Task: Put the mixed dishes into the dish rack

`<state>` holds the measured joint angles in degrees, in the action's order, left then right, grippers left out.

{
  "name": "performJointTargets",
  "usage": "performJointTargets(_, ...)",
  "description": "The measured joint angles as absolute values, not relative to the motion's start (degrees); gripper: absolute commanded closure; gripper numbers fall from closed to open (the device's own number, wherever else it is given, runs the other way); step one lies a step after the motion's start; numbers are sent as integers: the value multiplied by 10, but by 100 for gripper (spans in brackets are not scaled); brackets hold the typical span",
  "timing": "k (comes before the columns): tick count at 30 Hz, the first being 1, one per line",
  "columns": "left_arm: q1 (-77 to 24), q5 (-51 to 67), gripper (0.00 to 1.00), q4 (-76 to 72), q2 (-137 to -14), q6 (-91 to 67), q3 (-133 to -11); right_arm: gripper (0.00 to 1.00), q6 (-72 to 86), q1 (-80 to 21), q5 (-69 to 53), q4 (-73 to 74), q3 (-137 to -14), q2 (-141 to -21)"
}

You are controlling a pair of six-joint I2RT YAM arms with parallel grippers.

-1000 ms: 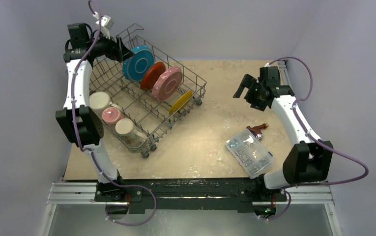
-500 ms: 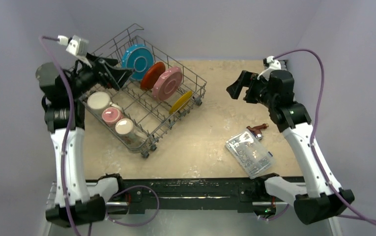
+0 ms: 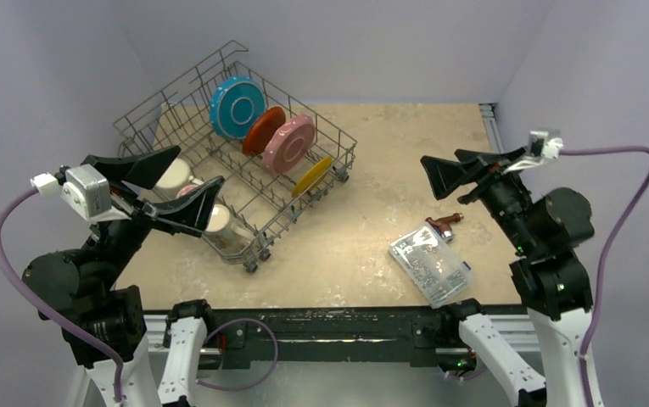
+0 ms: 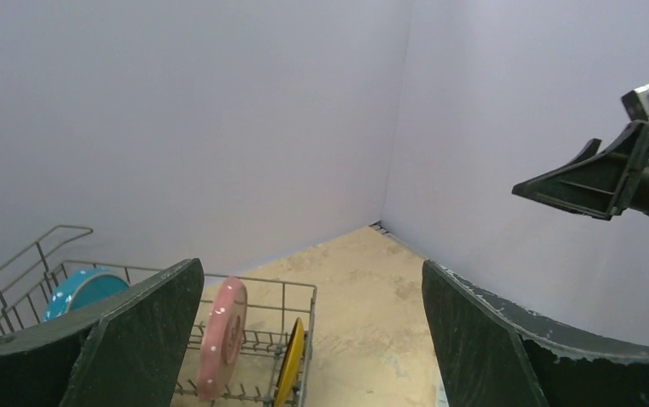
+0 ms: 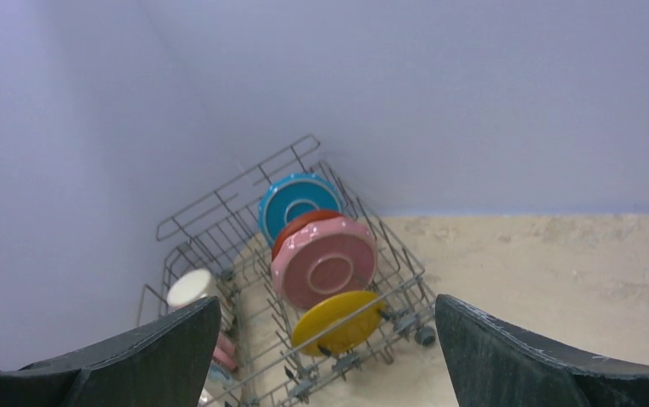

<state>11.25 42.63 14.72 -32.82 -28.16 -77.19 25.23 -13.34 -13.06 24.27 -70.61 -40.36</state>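
Note:
The grey wire dish rack point(image 3: 331, 139) stands at the back left of the table. In its tines a blue plate point(image 3: 237, 107), a red-orange plate point(image 3: 263, 129), a pink plate point(image 3: 288, 142) and a small yellow plate point(image 3: 312, 176) stand on edge. Mugs lie along its left side, among them a cream mug point(image 3: 219, 219); my left arm partly hides them. My left gripper point(image 3: 200, 164) hangs high over the rack's near left, open and empty. My right gripper point(image 3: 439, 158) is raised at the right, open and empty, and faces the pink plate point(image 5: 325, 263) and the yellow plate point(image 5: 338, 322).
A clear plastic box of small metal parts point(image 3: 429, 264) lies near the front right, with a small reddish-brown object point(image 3: 444, 224) just behind it. Lilac walls close in the table at the back and on both sides.
The left gripper has left the blue plate at the rack's far end and risen back toward the near edge, jaws wide. The right arm has also lifted and pulled back. The dishes stayed put.

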Motion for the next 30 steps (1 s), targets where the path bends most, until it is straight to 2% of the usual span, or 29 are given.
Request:
performJointTargets(10,104,440,0,128,-246,-352,-717,1,265,-133,-13,245,-706,-280)
performJointTargets(20,-7,454,0,152,-235,-321,-704,1,265,-133,63,290,-686,-258)
performJointTargets(30,-17,402,0,175,-186,-274,-688,1,266,-133,110,328,-693,-253)
